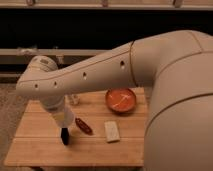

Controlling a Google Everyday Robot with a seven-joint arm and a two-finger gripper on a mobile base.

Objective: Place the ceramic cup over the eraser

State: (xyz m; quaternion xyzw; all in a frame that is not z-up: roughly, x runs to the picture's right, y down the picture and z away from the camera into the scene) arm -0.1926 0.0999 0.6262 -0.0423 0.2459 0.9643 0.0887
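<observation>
Eraser (65,136) sits directly beneath my gripper (60,109), just under what seems to be the ceramic cup (65,120) at its tip. Whether I am grasping the cup, I cannot tell.

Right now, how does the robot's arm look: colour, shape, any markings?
The arm is a smooth cream-white shell of thick rounded segments, with a thin dark seam and a row of small dark dots. It narrows toward the gripper, low over the left side of the table.
</observation>
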